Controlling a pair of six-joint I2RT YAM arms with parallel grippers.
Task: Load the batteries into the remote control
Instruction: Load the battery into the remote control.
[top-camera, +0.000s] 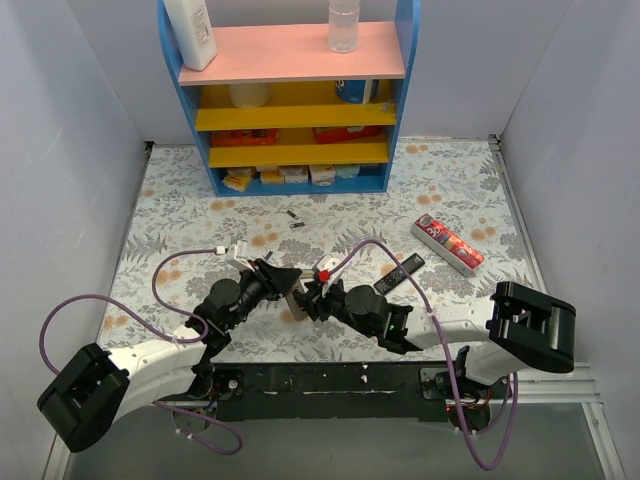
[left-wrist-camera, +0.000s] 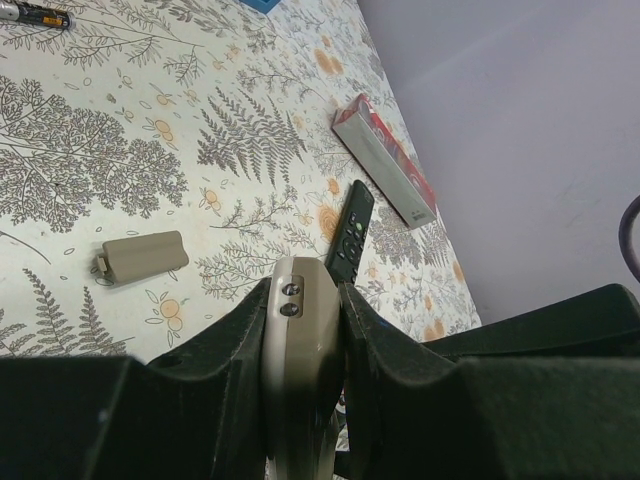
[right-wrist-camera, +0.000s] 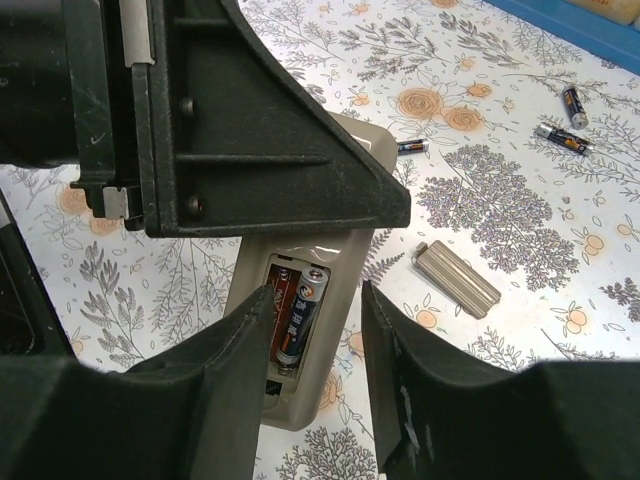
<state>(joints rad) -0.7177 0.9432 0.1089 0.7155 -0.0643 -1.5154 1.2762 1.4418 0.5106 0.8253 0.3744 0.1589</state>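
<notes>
Floral table (top-camera: 450, 190) | left gripper (left-wrist-camera: 300, 305) clamps remote control (left-wrist-camera: 300, 360) back-up, steadying it | right gripper (right-wrist-camera: 315, 290) spread over open bay | batteries (right-wrist-camera: 297, 312): seemingly one in bay.

Robot lab cell w/ white partition walls (top-camera: 70, 130), prop shelf (top-camera: 290, 55), floral tabletop (top-camera: 450, 180).

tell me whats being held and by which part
Left gripper clamps the remote control by its sides, away from the battery bay. Right gripper holds nothing.

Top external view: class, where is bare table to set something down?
Bare: left side of the table in front of the shelf, and right rear behind the red box. Crowded: centre front, around the remote control and black remote.
</notes>
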